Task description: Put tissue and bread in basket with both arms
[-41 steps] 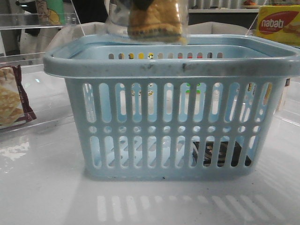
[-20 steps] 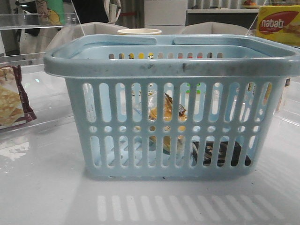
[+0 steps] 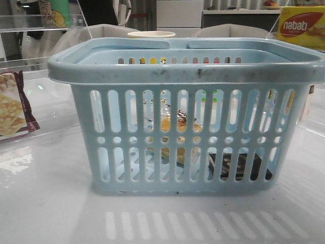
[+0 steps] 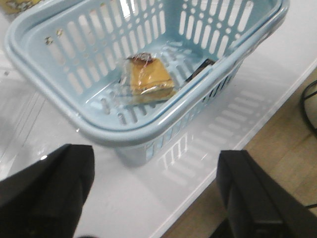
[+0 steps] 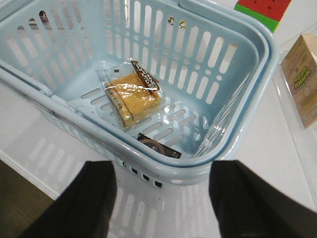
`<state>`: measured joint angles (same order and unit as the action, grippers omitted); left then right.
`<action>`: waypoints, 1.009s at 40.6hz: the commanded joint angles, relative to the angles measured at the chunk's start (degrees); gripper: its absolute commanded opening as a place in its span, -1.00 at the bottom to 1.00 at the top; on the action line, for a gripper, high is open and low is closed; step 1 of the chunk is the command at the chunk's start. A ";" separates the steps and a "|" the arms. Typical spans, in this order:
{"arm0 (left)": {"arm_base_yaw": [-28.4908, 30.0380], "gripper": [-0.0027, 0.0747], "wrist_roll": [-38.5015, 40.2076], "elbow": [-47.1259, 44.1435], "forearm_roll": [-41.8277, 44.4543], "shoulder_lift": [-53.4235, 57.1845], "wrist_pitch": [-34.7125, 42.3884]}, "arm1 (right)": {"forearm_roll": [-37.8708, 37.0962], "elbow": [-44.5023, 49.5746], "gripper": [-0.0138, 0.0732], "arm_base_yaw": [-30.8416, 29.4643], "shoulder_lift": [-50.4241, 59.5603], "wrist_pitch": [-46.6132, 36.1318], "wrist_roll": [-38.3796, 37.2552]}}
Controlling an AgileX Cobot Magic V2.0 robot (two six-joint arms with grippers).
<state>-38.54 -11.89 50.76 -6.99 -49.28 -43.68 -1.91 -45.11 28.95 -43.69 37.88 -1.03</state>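
The light-blue basket (image 3: 188, 71) stands on the white table, and shows in the left wrist view (image 4: 94, 124) and the right wrist view (image 5: 233, 148). The wrapped bread (image 5: 132, 95) lies on its floor, also seen in the left wrist view (image 4: 146, 79) and through the slots in the front view (image 3: 179, 122). The black tissue packet (image 5: 158, 146) lies beside it against the basket's near wall, seen too in the left wrist view (image 4: 200, 69) and in the front view (image 3: 236, 165). My left gripper (image 4: 156, 193) and right gripper (image 5: 161, 198) are open, empty, above the table beside the basket.
A maroon-edged cracker pack (image 3: 12, 109) lies at the left. A yellow nabati box (image 3: 302, 25) stands at the back right. A pale carton (image 5: 303, 79) and a red-green box (image 5: 260, 10) stand beyond the basket. The table edge (image 4: 257, 129) is close to the basket.
The bread, held above the basket rim a second ago, has dropped into the basket and settled on its floor. The tissue has not moved.
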 commanded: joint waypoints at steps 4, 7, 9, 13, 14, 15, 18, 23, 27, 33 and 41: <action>-0.21 0.52 10.60 -2.85 9.02 7.71 -0.03 | -0.64 -1.67 0.51 -0.03 0.29 -3.92 0.35; -0.21 0.52 10.71 -4.00 8.90 9.95 -1.03 | -0.64 -1.67 0.51 -0.03 0.29 -3.92 0.35; -0.21 0.52 10.70 -4.54 8.89 11.12 -1.61 | -0.64 -1.67 0.51 -0.03 0.29 -3.92 0.35; -0.21 0.52 10.70 -5.51 8.89 12.08 -1.74 | -0.64 -1.67 0.51 -0.03 0.29 -3.86 0.35; -0.21 0.52 10.70 -5.51 8.79 12.08 -2.01 | -0.64 -1.67 0.51 -0.03 0.29 -3.86 0.35; -0.21 0.52 10.70 -5.51 8.80 12.08 -2.01 | -0.64 -1.67 0.51 -0.03 0.29 -3.79 0.35; -0.21 0.52 10.58 -5.61 7.78 11.84 -1.90 | -0.64 -1.67 0.51 -0.03 0.29 -3.57 0.35; -0.32 0.52 10.09 -5.61 6.99 11.81 -1.82 | -0.64 -1.67 0.51 -0.03 0.29 -1.78 0.35; -0.32 0.52 10.09 -5.61 6.99 11.81 -1.92 | -0.98 -1.67 0.51 -0.03 0.29 -0.09 0.40; -0.32 0.48 10.09 -5.61 6.99 11.81 -1.92 | -1.71 -1.67 0.51 -0.03 0.29 1.90 0.57; -0.32 -0.03 10.09 -5.61 6.99 11.81 -1.81 | -1.71 -1.67 0.10 -0.03 0.29 2.49 0.57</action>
<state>-38.54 -1.73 43.60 0.52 -37.31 -49.10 -2.55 -45.11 28.95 -43.69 43.70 -0.99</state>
